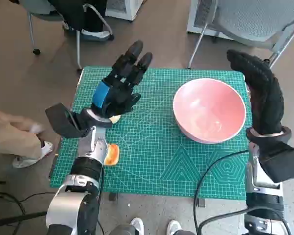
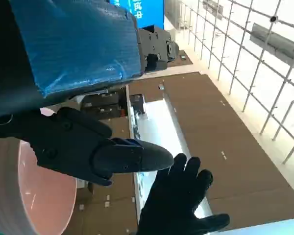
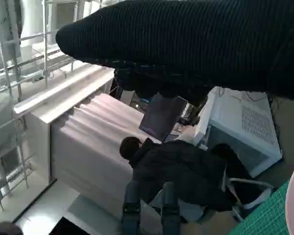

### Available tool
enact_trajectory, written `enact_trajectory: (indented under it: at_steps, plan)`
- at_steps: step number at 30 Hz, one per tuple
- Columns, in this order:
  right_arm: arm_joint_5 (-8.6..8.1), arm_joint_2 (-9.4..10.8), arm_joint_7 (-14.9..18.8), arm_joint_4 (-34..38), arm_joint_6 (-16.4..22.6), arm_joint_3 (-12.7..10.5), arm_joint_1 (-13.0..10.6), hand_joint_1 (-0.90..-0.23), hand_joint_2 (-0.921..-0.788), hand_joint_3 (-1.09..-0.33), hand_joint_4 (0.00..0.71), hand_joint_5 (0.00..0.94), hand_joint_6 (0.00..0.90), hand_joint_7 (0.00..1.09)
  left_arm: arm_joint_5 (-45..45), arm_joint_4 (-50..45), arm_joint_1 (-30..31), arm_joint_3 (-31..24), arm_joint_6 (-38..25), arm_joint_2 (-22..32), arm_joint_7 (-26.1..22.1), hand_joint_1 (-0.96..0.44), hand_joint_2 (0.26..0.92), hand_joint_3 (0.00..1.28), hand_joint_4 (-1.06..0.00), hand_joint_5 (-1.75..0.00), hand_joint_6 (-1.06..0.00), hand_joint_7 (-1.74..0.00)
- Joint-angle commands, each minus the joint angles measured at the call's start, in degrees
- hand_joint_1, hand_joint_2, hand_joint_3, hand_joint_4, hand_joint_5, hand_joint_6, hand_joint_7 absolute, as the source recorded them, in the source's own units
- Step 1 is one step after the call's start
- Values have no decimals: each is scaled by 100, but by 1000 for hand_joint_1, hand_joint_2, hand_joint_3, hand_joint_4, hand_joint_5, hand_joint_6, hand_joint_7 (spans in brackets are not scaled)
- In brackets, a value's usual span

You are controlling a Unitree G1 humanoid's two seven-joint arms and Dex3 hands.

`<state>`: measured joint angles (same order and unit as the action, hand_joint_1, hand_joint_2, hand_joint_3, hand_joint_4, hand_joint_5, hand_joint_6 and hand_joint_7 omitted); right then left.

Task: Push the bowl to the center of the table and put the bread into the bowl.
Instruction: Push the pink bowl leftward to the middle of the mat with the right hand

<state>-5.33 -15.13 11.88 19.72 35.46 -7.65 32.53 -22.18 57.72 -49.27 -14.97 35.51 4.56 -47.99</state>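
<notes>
Bowl, bread under left forearm

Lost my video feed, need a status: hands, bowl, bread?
Left hand open, raised over the mat. Right hand open, beside the bowl. Bowl empty, right of centre. Bread at mat's near left, partly under the left forearm.

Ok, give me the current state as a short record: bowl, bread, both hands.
bowl: pink bowl, empty, on the right part of the green mat, not centred
bread: bread on the mat's left near edge, partly hidden by the left forearm
left hand: left hand raised over the mat's left side, holds nothing
right hand: right hand raised beside the bowl's right rim, holds nothing
</notes>
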Motion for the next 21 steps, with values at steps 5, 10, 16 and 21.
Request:
enact_trajectory:
  at_steps: [5, 10, 16, 21]
  plan:
    - [-22, 12, 23, 114, -10, -14, -104, -701, -921, -867, 197, 0, 45, 421, 78, -74, 46, 18, 113, 19, 52, -598, 921, 304, 1, 1, -130, -9]
    - [-25, 2, 19, 125, 7, -27, -99, -704, -921, -866, 197, 1, 46, 420, 89, -50, 40, 27, 141, 24, 73, -599, 921, 305, 1, 1, -131, -9]
    - [-24, -6, 22, 171, 46, -40, -91, -713, -921, -863, 196, 0, 47, 419, 98, -45, 44, 37, 154, 24, 93, -602, 921, 306, 1, 1, -133, -9]
    - [-15, -7, 19, 220, 81, -48, -85, -715, -921, -863, 189, 0, 44, 416, 120, -25, 40, 32, 153, 25, 110, -602, 921, 306, 1, 1, -130, -7]
